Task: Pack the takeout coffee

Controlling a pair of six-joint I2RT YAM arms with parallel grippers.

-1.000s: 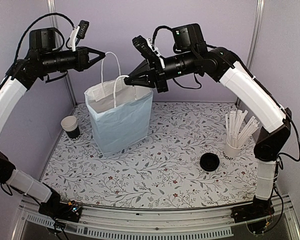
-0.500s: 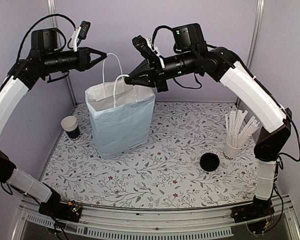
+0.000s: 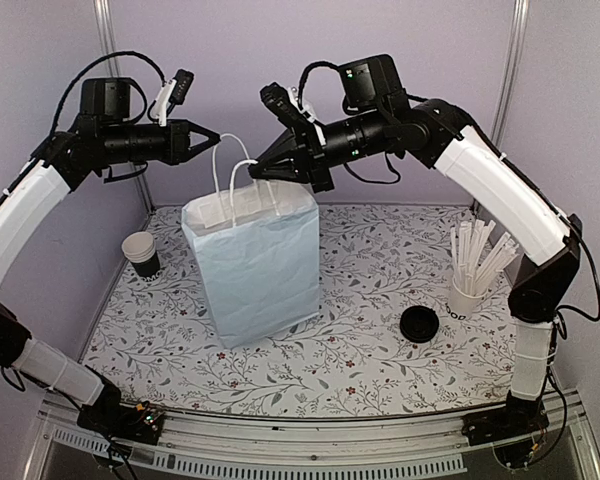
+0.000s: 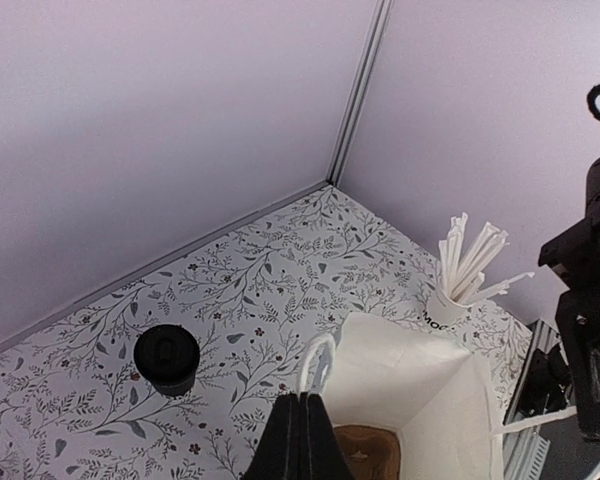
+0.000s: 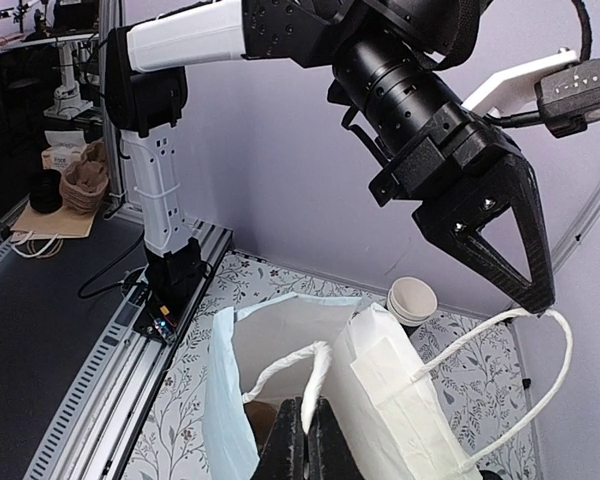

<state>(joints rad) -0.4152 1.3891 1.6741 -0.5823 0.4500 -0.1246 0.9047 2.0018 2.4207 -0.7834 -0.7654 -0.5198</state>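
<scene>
The takeout coffee (image 3: 419,324), a small black cup under a black lid, stands on the table behind the bag; in the left wrist view the takeout coffee (image 4: 166,357) shows from above. A pale-blue paper bag (image 3: 260,270) stands upright left of centre, its mouth open. My left gripper (image 3: 217,140) is shut on the bag's far white handle (image 4: 317,358). My right gripper (image 3: 251,170) is shut on the near handle (image 5: 315,368). Both grippers hang above the bag's mouth. A brown cardboard carrier (image 4: 365,445) lies in the bag's bottom.
Open black cups with white insides (image 3: 140,252) stand at the far left beside the wall. A white cup of wooden stirrers (image 3: 470,275) stands at the right, just behind a black lid. Purple walls close the back and both sides.
Both grippers have come down a little, still holding the bag by its handles. The bag now stands nearer the table's middle and its mouth is pulled narrower.
</scene>
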